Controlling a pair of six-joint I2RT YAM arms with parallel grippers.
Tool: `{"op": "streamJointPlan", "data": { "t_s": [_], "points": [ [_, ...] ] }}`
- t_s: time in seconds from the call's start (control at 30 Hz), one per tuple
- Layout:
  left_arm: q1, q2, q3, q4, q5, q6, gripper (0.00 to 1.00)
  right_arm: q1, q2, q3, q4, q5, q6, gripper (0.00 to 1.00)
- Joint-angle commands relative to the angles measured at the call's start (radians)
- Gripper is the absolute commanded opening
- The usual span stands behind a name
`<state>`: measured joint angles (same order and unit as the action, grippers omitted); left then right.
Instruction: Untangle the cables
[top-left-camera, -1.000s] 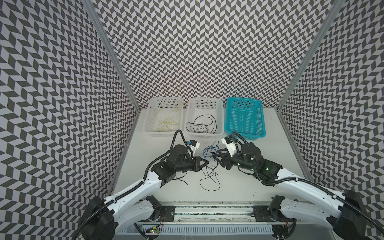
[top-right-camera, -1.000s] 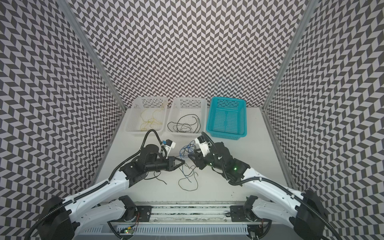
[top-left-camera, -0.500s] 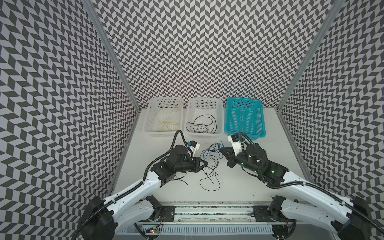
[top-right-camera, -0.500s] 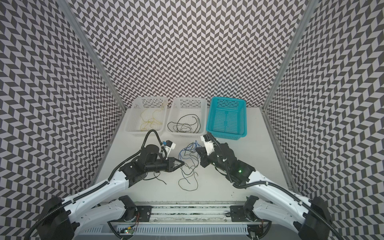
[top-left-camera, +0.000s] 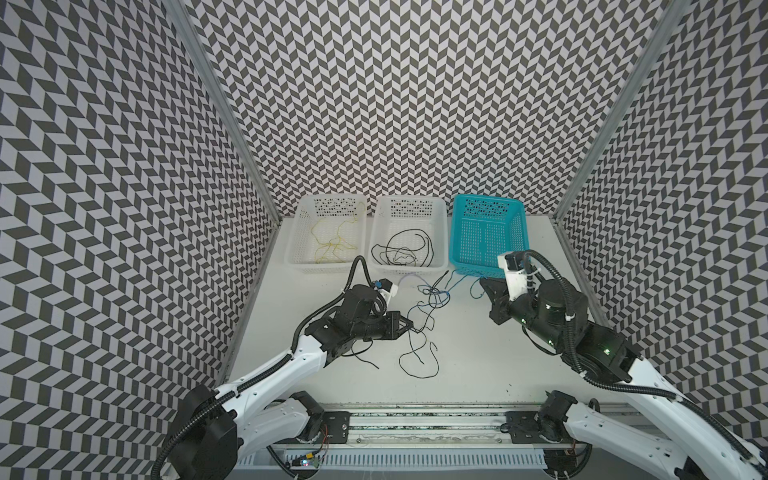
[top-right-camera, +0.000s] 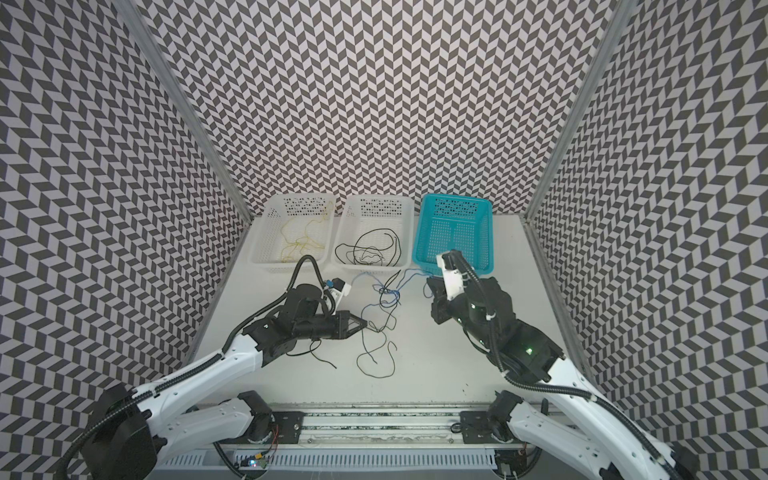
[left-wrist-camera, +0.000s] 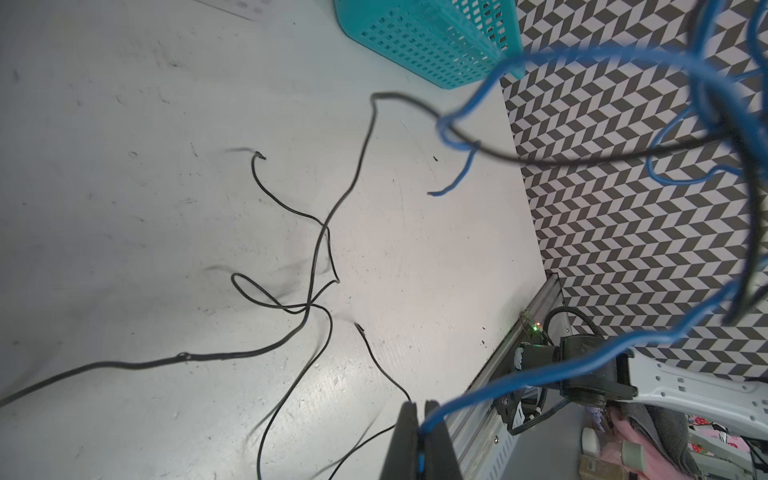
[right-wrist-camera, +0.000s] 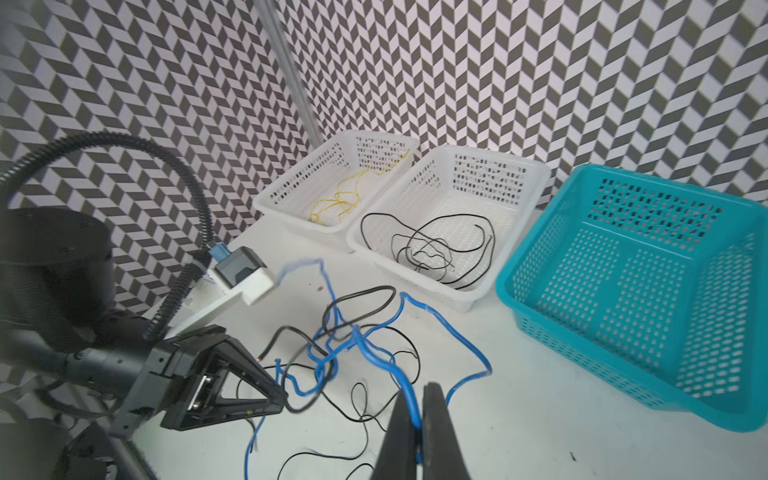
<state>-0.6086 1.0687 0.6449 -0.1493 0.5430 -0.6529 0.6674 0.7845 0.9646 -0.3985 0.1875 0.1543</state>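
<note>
Left gripper (left-wrist-camera: 420, 409) pinches blue cable (right-wrist-camera: 405, 388); right gripper (right-wrist-camera: 417, 399) likewise; black cables (left-wrist-camera: 224, 354) trail on table (left-wrist-camera: 124, 124).

Tangled black and blue cables (top-left-camera: 434, 292) lie mid-table, left gripper (top-left-camera: 412, 325) at their 7 o'clock, right gripper (top-left-camera: 483, 284) at 3 o'clock. White baskets (top-left-camera: 334, 205) and a teal basket (top-left-camera: 488, 205) stand at 12 o'clock.

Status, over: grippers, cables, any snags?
Left gripper shut on blue cable; right gripper shut on blue cable too. Blue-black knot between them. Black cable loops through it, snagging.
</note>
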Motion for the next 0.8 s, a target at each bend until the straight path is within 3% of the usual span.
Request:
{"op": "streamJointPlan", "data": {
  "t_s": [0.0, 0.2, 0.33, 0.53, 0.67, 0.77],
  "points": [
    [0.065, -0.022, -0.041, -0.153, -0.055, -0.039, 0.0, -0.07, -0.04, 0.086, 0.007, 0.139, -0.032, 0.0],
    [0.169, -0.13, -0.038, -0.228, -0.027, -0.045, 0.0, -0.145, -0.06, 0.096, -0.071, 0.224, -0.018, 0.0],
    [0.216, -0.165, -0.007, -0.289, 0.049, -0.036, 0.0, -0.21, -0.07, 0.092, -0.117, 0.262, 0.017, 0.0],
    [0.288, -0.186, 0.154, -0.537, 0.176, 0.108, 0.0, -0.287, -0.077, 0.048, -0.165, 0.316, 0.118, 0.0],
    [0.376, -0.208, 0.272, -0.73, 0.24, 0.232, 0.0, -0.369, -0.077, 0.0, -0.174, 0.28, 0.188, 0.0],
    [0.399, -0.214, 0.334, -0.827, 0.278, 0.297, 0.0, -0.447, -0.053, -0.032, -0.174, 0.178, 0.252, 0.0]
  ]
}}
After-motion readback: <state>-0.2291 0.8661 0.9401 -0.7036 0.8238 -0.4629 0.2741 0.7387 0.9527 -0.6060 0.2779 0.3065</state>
